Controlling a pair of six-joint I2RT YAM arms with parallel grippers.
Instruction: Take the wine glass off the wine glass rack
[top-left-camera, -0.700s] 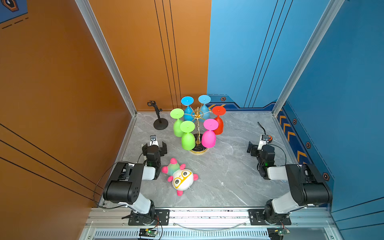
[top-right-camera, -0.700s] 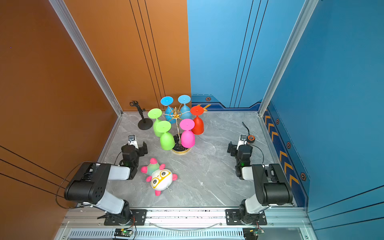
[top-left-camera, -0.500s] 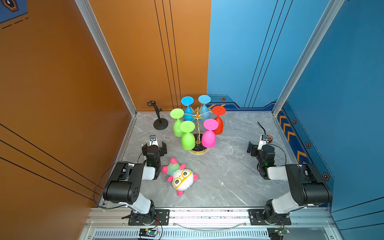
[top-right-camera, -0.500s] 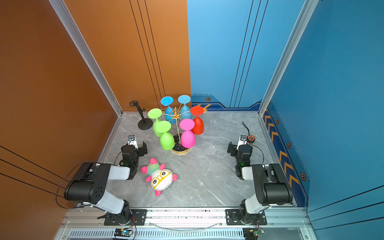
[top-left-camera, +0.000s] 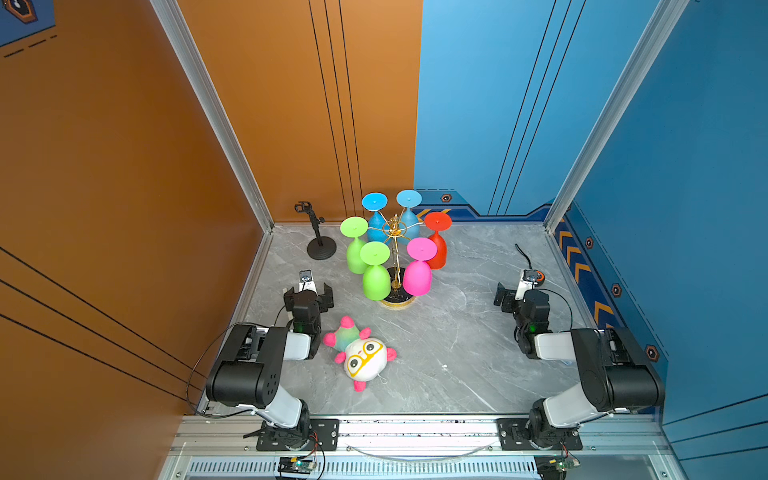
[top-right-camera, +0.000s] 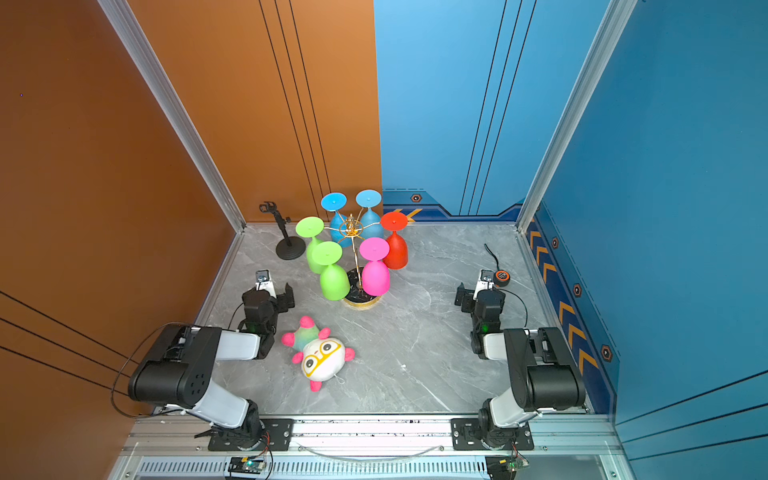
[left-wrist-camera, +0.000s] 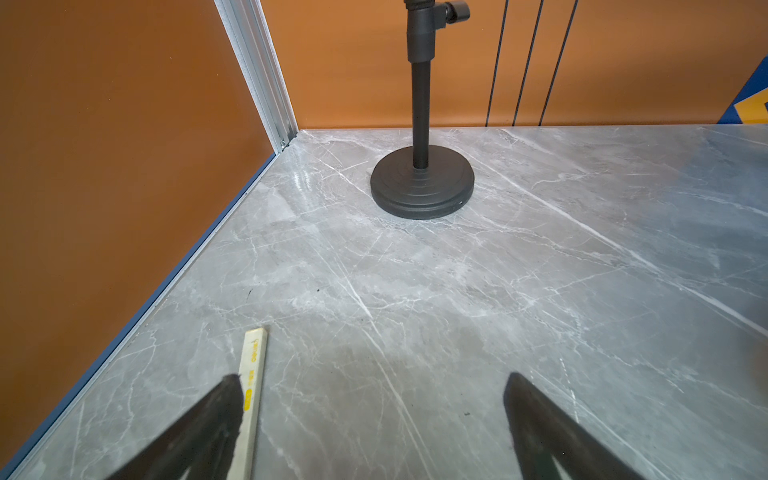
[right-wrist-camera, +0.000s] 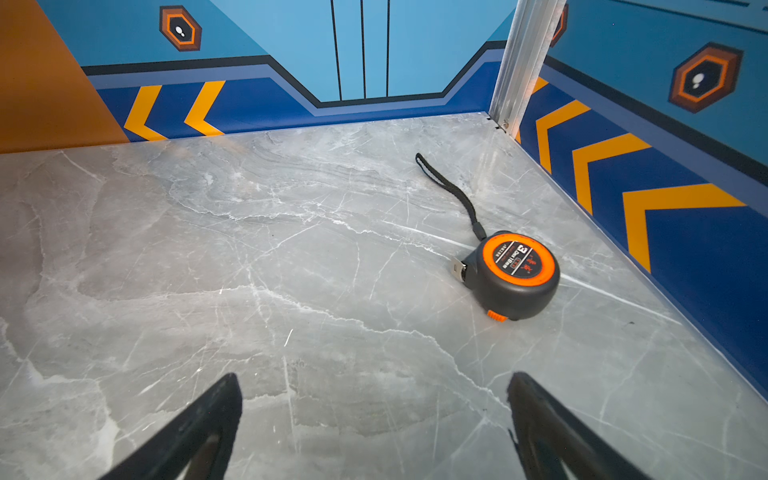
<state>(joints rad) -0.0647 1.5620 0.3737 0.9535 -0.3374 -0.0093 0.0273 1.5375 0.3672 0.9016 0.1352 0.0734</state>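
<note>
The wine glass rack (top-left-camera: 394, 232) (top-right-camera: 351, 232), thin gold wire on a round black base (top-left-camera: 399, 300), stands at the back middle of the grey marble table in both top views. Several wine glasses hang upside down from it: a pink one (top-left-camera: 417, 276) and a green one (top-left-camera: 376, 280) nearest the front, with another green, a red and two blue ones behind. My left gripper (top-left-camera: 308, 291) (left-wrist-camera: 374, 386) rests open and empty near the table's left edge, left of the rack. My right gripper (top-left-camera: 519, 293) (right-wrist-camera: 374, 386) rests open and empty at the far right. Neither wrist view shows the rack.
A white and pink plush toy (top-left-camera: 361, 357) lies in front of the rack beside the left arm. A small black stand (top-left-camera: 320, 245) (left-wrist-camera: 422, 183) stands at the back left. A tape measure (top-left-camera: 536, 276) (right-wrist-camera: 515, 276) lies just beyond the right gripper. Walls enclose three sides.
</note>
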